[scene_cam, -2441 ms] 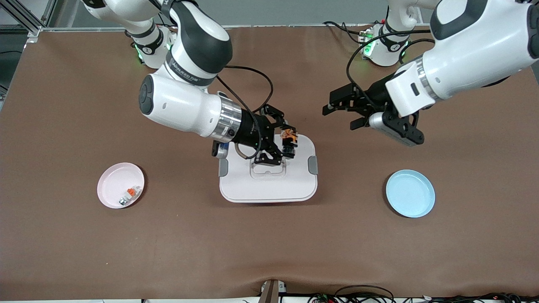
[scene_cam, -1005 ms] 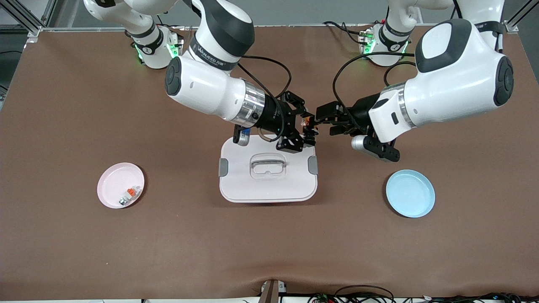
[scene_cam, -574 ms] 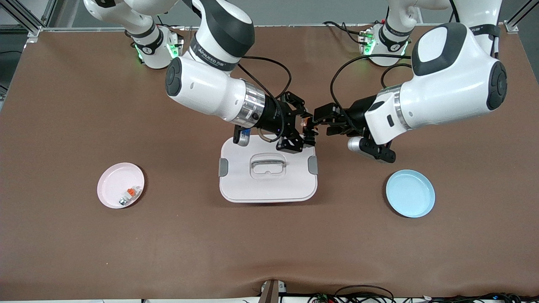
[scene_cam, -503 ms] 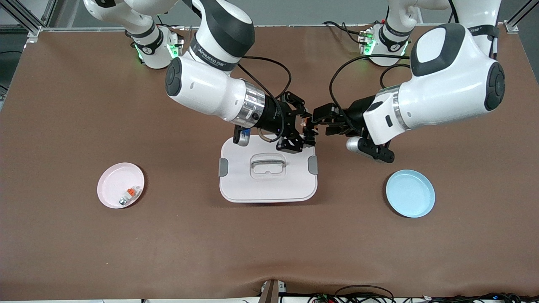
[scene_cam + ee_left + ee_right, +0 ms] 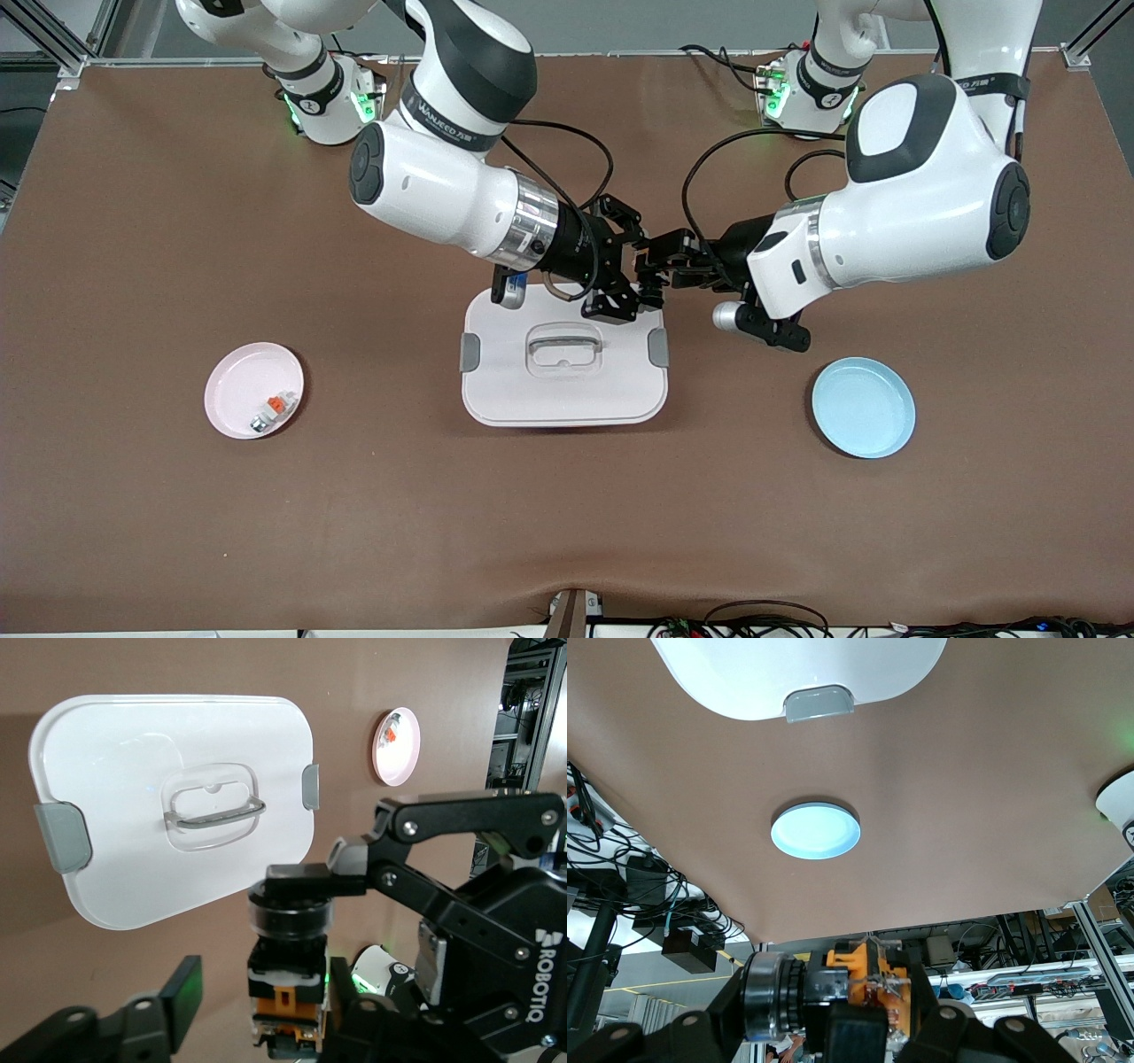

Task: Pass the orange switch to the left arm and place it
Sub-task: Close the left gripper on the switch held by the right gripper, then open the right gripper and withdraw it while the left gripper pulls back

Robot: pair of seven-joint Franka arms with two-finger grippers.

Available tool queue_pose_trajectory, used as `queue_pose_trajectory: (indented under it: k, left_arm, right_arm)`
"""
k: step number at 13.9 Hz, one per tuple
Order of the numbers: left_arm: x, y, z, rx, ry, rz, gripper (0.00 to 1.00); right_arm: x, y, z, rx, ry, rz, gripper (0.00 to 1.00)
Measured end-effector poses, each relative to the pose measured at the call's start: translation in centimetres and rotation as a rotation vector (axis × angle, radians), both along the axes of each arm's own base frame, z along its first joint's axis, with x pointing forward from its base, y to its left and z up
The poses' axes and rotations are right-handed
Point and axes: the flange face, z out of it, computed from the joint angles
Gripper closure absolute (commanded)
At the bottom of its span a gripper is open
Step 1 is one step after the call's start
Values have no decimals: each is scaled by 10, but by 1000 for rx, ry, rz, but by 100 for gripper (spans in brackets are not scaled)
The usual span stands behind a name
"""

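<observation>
The orange switch (image 5: 286,979), a small black block with orange marks (image 5: 873,979), hangs in the air in my right gripper (image 5: 640,270), which is shut on it. It is over the box's (image 5: 563,372) corner farthest from the front camera, toward the left arm's end. My left gripper (image 5: 663,260) meets it there, with its fingers (image 5: 182,1001) on either side of the switch. One finger lies against the switch and the other stands a gap away, so it is open. The white box (image 5: 168,797) with its grey handle lies below.
A blue plate (image 5: 863,407) lies toward the left arm's end, nearer the front camera. A pink plate (image 5: 230,390) toward the right arm's end holds a small white-and-grey piece with an orange tab (image 5: 271,408). Cables (image 5: 567,168) trail between the arms.
My left gripper has moved in toward the right gripper and its fingers have narrowed around the switch. The right gripper has held still with the switch for the last second.
</observation>
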Motion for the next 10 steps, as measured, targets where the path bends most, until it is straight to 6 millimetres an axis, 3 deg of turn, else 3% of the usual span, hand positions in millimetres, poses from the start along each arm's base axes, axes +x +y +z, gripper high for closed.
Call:
queue_pose_trajectory:
  k: [1, 2, 8, 9, 10]
  left_arm:
    - [-1, -3, 2, -5, -2, -3, 92]
    - [-1, -4, 3, -7, -4, -3, 100]
    - [-1, -3, 6, -10, -6, 1, 100]
    - [-1, -3, 6, -10, -6, 1, 100]
    - [-1, -3, 6, -10, -7, 1, 100]
  right_arm:
    - [0, 1, -2, -1, 1, 1, 100]
    - [0, 1, -2, -1, 1, 0, 100]
    - [1, 1, 0, 2, -4, -3, 100]
    - [1, 1, 0, 2, -4, -3, 61]
    - [1, 1, 0, 2, -5, -3, 1]
